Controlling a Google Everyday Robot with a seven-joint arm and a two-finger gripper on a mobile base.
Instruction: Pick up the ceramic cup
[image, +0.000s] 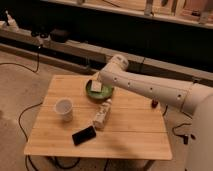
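The ceramic cup (63, 109) is small, white and handleless. It stands upright on the left part of the wooden table (130, 132). My white arm (150, 87) reaches in from the right. My gripper (96, 83) is at the arm's end, over the green bowl (100, 92) at the table's far middle. It is to the right of the cup and behind it, well apart from it. Nothing shows in its hold.
A slim white bottle (102, 114) lies on its side at the table's middle. A black phone (84, 135) lies near the front edge. Cables run on the floor to the left. A dark shelf unit stands behind the table.
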